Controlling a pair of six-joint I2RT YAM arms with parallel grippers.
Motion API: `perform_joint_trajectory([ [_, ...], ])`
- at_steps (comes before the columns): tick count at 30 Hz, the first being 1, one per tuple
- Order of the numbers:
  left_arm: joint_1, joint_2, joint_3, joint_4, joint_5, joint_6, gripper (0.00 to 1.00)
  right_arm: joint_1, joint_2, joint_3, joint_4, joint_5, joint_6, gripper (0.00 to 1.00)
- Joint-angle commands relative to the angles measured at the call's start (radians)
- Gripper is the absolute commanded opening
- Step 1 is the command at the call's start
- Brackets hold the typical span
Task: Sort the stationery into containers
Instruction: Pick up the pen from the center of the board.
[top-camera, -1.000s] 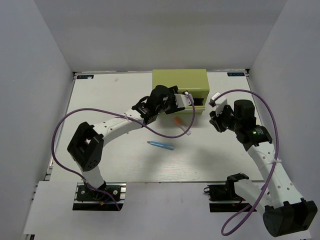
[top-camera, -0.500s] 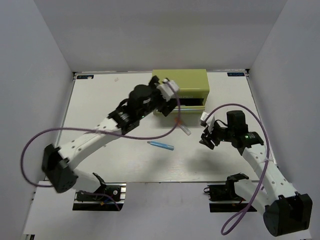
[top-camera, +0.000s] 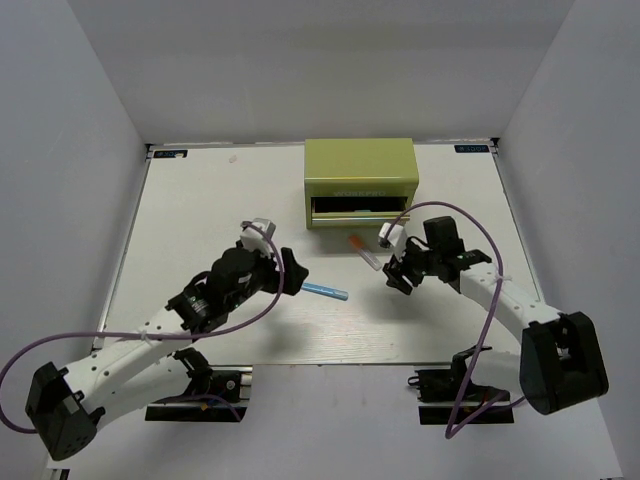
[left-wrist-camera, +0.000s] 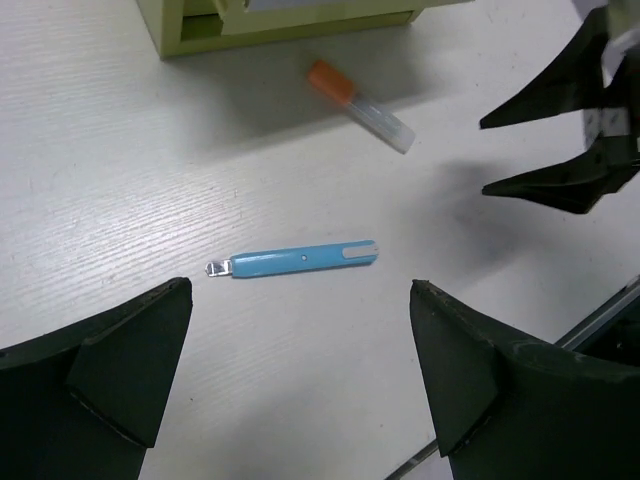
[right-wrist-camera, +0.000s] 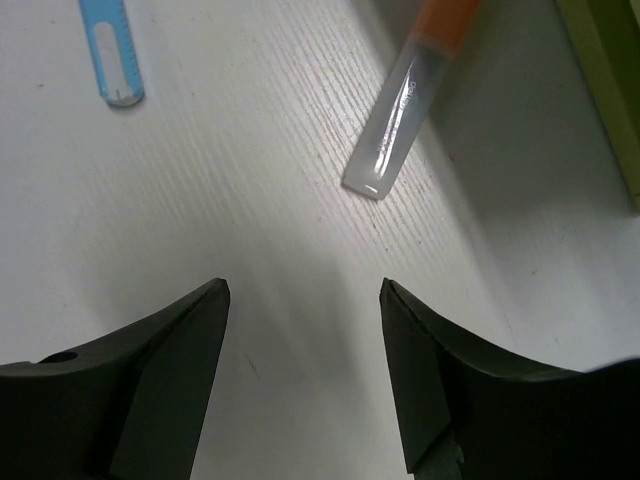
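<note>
The olive-green box stands at the back centre, and its upper drawer is pulled out a little. The stick with an orange end lies on the table in front of the box. It also shows in the left wrist view and the right wrist view. The light blue stick lies nearer, and shows in the left wrist view. My left gripper is open and empty just left of the blue stick. My right gripper is open and empty just right of the orange-ended stick. No other sticks show.
The white table is flat, with grey walls at the back, left and right. Purple cables loop from both arms over the table. The box's corner shows at the right of the right wrist view.
My left arm has drawn back from the box's drawer and come down beside the blue stick. My right arm has moved left and lower, towards the orange-ended stick.
</note>
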Motion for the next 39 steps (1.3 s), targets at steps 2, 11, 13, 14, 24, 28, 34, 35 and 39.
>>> perform_joint_trajectory([
  [2, 0.001, -0.113, -0.024, 0.056, -0.063, -0.114, 1.00, 0.049, 0.061, 0.010, 0.136, 0.105, 0.092, 0.70],
  [11, 0.001, -0.115, -0.001, -0.007, -0.086, -0.094, 1.00, 0.128, 0.197, 0.048, 0.275, 0.252, 0.247, 0.77],
  [13, 0.001, -0.115, -0.012, -0.007, -0.086, -0.105, 1.00, 0.137, 0.222, 0.058, 0.271, 0.283, 0.284, 0.77],
  [14, 0.001, -0.115, -0.012, -0.007, -0.086, -0.114, 1.00, 0.143, 0.246, 0.073, 0.304, 0.307, 0.290, 0.77],
  [24, 0.001, -0.124, -0.021, 0.003, -0.095, -0.114, 1.00, 0.171, 0.337, 0.118, 0.343, 0.343, 0.342, 0.77],
  [28, 0.001, -0.115, -0.010, -0.006, -0.095, -0.103, 1.00, 0.186, 0.345, 0.105, 0.353, 0.341, 0.351, 0.70],
  [34, 0.001, -0.115, -0.010, -0.006, -0.105, -0.103, 1.00, 0.201, 0.363, 0.113, 0.338, 0.349, 0.351, 0.62],
  [35, 0.001, -0.115, -0.010, -0.006, -0.105, -0.103, 1.00, 0.204, 0.368, 0.117, 0.337, 0.349, 0.348, 0.62],
  [39, 0.001, -0.115, 0.010, -0.016, -0.105, -0.103, 1.00, 0.212, 0.397, 0.137, 0.321, 0.379, 0.353, 0.57],
])
